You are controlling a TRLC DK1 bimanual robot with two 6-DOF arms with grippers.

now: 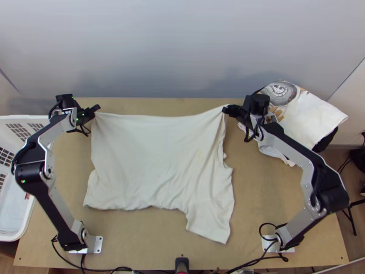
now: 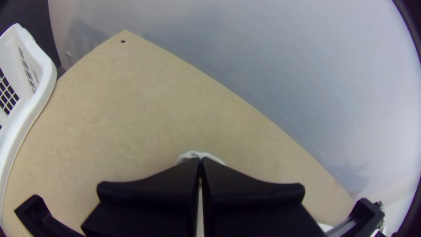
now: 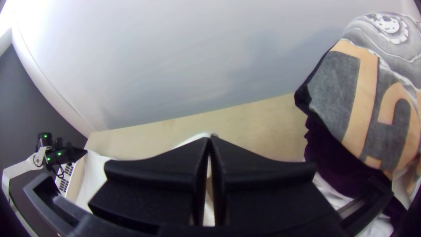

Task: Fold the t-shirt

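Okay, big stuff first: pale wall [image 1: 182,50] right behind the table [image 1: 150,239], so probably little room for pushing farther that way. Better space on the near side, with a strip of wood for a fold to land on.

Then the t-shirt [image 1: 155,150], spread over the middle of the table, rumpled in places. Can't tell the number of layers. Far edge stretched between two held corners, likely to keep the fold line straight and pull out creases.

Laundry basket [image 1: 9,237] hugging the left side, so not much room for swinging wide there. Pile of clothes [image 1: 315,116] at the far right, close to the gripper on that side; worth steering around, could snag.

Down to the grippers: left gripper [image 2: 200,162] pinching one far corner of the shirt, right gripper [image 3: 210,140] closed on the other, well apart. Next up, probably a lowering of both corners onto the far side, in step. Risky to release one early, likely to skew everything.

Last, the flap [image 1: 212,223] jutting nearward at the right: maybe in need of tucking.
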